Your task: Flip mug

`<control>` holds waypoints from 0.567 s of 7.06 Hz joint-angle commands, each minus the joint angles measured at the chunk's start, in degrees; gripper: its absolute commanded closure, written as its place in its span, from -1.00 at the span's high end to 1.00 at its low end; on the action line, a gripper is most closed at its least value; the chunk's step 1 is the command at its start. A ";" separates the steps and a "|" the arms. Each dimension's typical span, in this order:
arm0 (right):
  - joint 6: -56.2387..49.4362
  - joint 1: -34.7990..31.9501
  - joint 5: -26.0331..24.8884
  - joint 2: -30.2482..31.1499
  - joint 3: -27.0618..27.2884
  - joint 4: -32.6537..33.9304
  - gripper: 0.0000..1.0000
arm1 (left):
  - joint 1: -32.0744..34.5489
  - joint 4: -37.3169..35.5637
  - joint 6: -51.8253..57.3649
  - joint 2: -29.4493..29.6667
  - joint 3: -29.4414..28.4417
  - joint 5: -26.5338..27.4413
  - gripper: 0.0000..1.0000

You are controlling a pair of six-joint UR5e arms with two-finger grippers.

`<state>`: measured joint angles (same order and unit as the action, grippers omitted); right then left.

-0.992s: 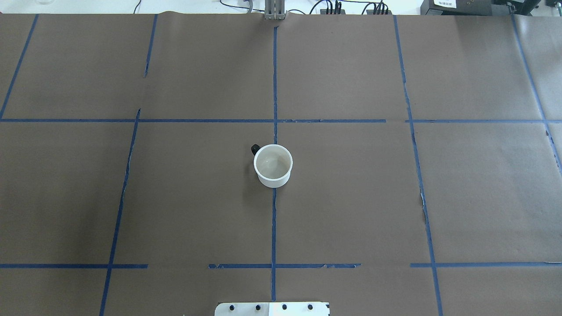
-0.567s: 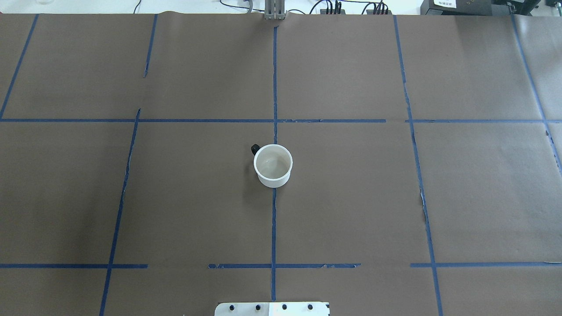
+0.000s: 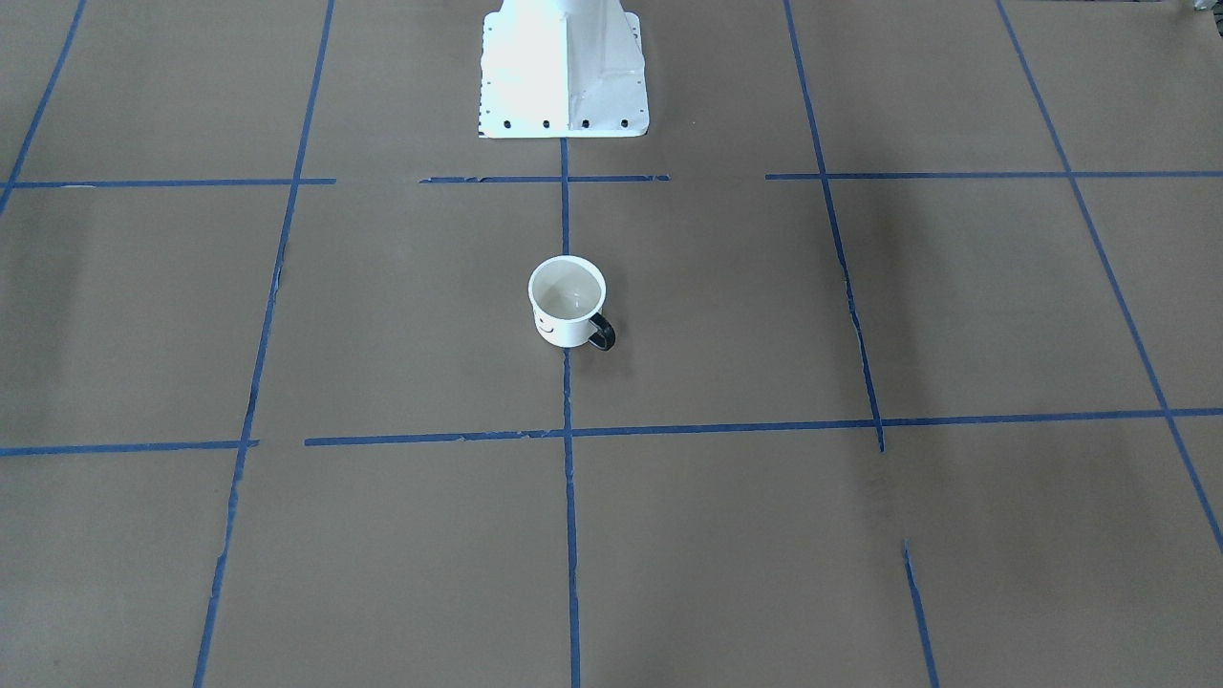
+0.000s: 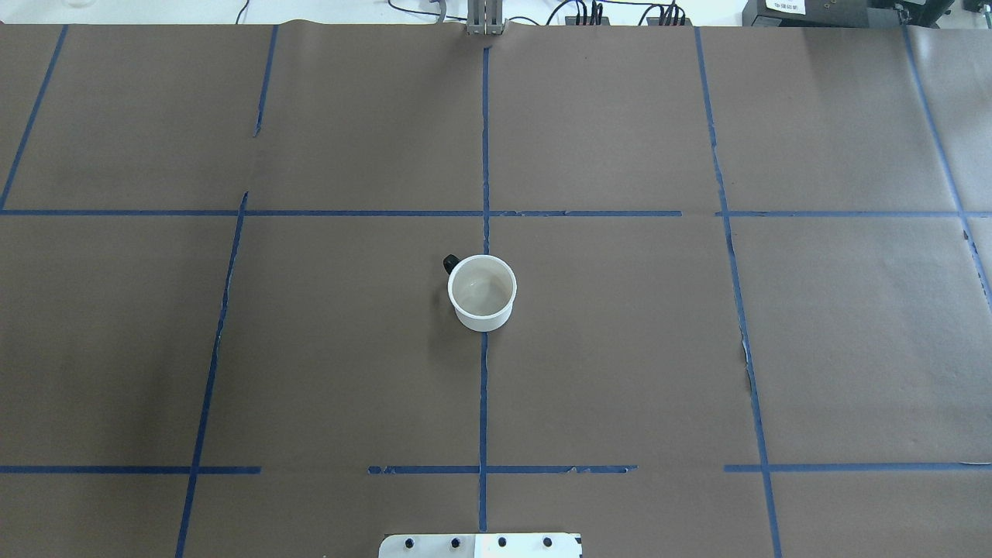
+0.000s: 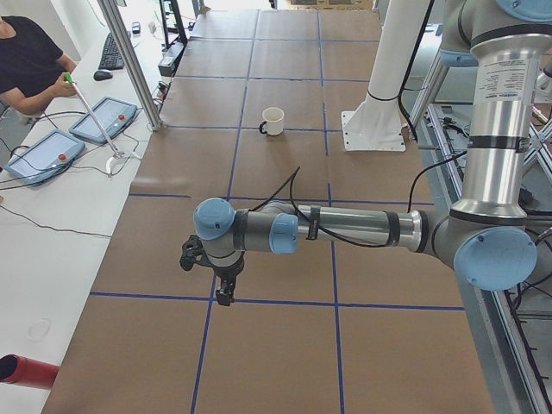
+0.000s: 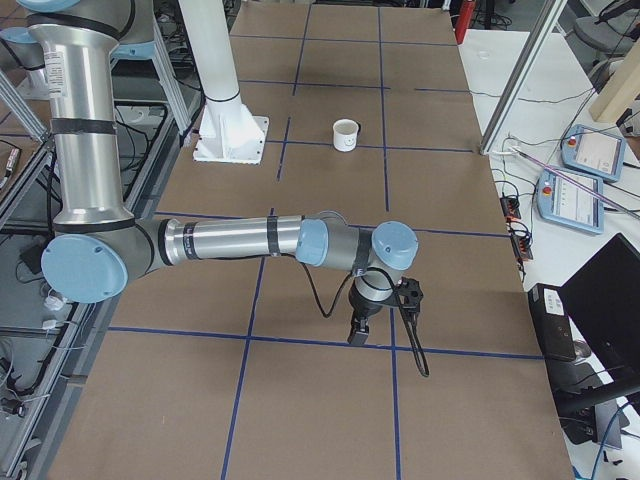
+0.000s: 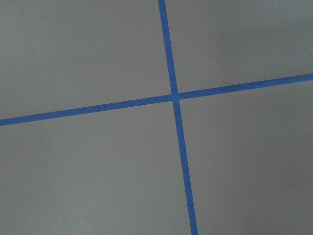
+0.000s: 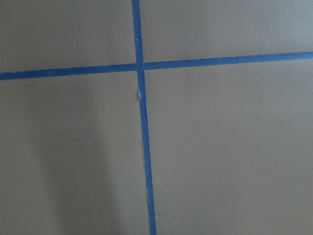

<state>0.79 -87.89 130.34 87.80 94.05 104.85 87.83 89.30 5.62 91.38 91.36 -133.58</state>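
The white mug [image 4: 482,293] stands upright, mouth up, at the middle of the brown table, on a blue tape line. Its black handle [image 4: 449,263] points far-left in the overhead view. The front-facing view shows the mug [image 3: 568,304] with its smiley face; it also shows in both side views [image 5: 273,121] [image 6: 346,135]. My left gripper [image 5: 226,293] hangs over the table's left end, far from the mug; my right gripper [image 6: 357,335] hangs over the right end. I cannot tell whether either is open. Both wrist views show only paper and tape.
The white base plate [image 4: 480,545] of the robot sits at the near table edge, and its column [image 3: 564,67] rises behind the mug. An operator [image 5: 26,60], pendants [image 5: 103,119] [image 6: 590,150] and a metal post [image 5: 129,60] are along the far side. Blue tape lines grid the paper.
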 commanded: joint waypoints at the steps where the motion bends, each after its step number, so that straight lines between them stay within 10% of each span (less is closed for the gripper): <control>1: 0.00 0.00 0.00 0.00 0.08 0.00 1.00 | 0.06 0.00 0.00 0.03 0.05 -0.01 1.00; 4: 0.00 0.00 0.00 0.00 -0.01 0.00 1.00 | 0.41 0.09 0.00 0.11 0.05 0.08 1.00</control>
<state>0.79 -87.89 130.34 87.80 94.05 104.85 88.18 89.35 5.62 91.46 91.41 -133.52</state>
